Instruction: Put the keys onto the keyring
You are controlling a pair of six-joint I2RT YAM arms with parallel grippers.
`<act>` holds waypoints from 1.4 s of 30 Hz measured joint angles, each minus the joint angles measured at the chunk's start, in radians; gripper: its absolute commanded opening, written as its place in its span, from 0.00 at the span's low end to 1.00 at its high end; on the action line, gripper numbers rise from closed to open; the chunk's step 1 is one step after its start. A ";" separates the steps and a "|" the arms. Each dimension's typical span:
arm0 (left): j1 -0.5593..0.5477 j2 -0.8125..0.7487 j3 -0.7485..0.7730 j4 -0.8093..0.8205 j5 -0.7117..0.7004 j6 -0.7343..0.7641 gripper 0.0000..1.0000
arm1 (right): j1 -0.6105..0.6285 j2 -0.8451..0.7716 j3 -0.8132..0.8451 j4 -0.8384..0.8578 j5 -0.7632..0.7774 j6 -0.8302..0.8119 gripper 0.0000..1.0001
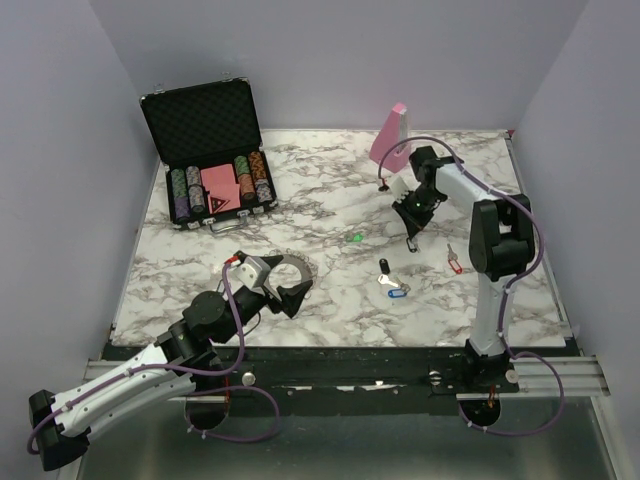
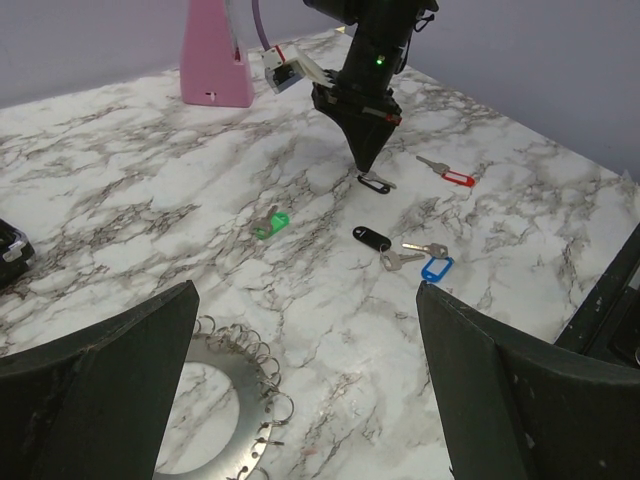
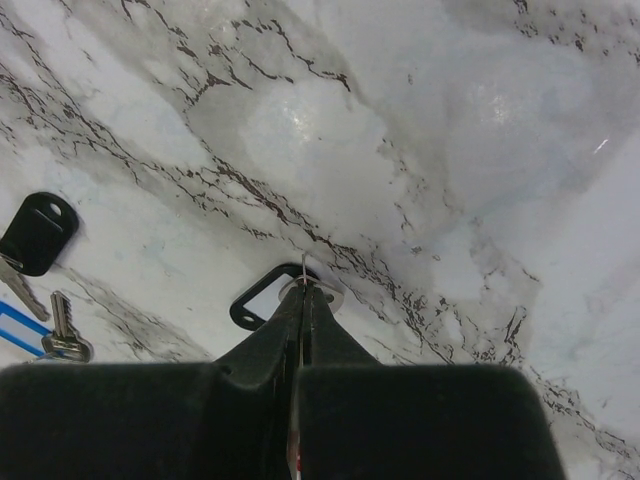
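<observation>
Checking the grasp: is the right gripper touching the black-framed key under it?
Touching. Right wrist view: the shut right gripper pinches the black-framed key at its metal end.

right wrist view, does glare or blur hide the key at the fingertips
Right wrist: glare whitens the marble table upper middle, yet the black-tagged key at the right gripper reads sharp. Left wrist: the left gripper looms dark and soft-edged, the table beyond is crisp. Top external: even light, faint shadows.

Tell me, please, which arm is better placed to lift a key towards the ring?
The right. The right gripper is pinched shut on the black-framed key on the table, so it need only lift. The left gripper hangs open above the ring, away from every key.
</observation>
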 measured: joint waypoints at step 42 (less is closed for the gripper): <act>-0.008 -0.025 -0.005 0.000 -0.016 -0.004 0.99 | 0.019 -0.035 0.074 -0.053 -0.042 0.012 0.38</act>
